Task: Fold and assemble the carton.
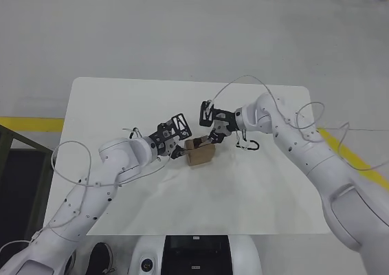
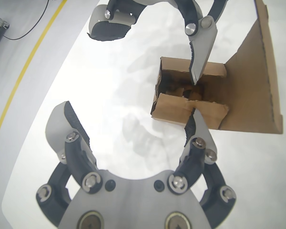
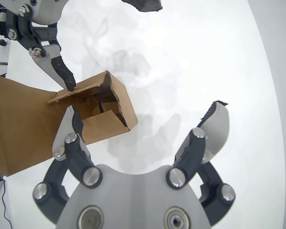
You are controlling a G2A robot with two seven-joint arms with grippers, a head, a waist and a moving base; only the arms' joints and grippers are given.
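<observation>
- The left gripper (image 2: 131, 108) is spread wide and grips nothing. One of its fingertips (image 2: 196, 120) touches the outside of the nearer wall of the carton (image 2: 171, 111), right at the rim. The other finger hangs over bare table, well apart from the cardboard.
- The right gripper (image 3: 146, 107) is also spread wide, with nothing held between its fingers. One of its fingertips (image 3: 74, 120) rests at the opposite rim of the carton, with its tip at the edge of the opening. Its other finger is out over the table, away from the box.
- The two touching fingers face each other across the carton's mouth, one on each long side.
- The carton is a small brown cardboard box standing on the table with its mouth open upward. Its cut edges are ragged, and loose inner flaps show in the dark interior.
- A large flap (image 2: 250, 91) juts out unfolded from one end of the box. It does not lie flat but stands tilted up.
- In the top view, the carton sits near the middle of the table (image 1: 112, 110), between the two grippers. The left arm (image 1: 105, 172) comes in from the near left corner and the right arm (image 1: 297, 137) from the right side.
- The table is white with rounded corners. It stands on a pale grey floor (image 1: 181, 34) marked by a yellow line (image 1: 23, 124).
</observation>
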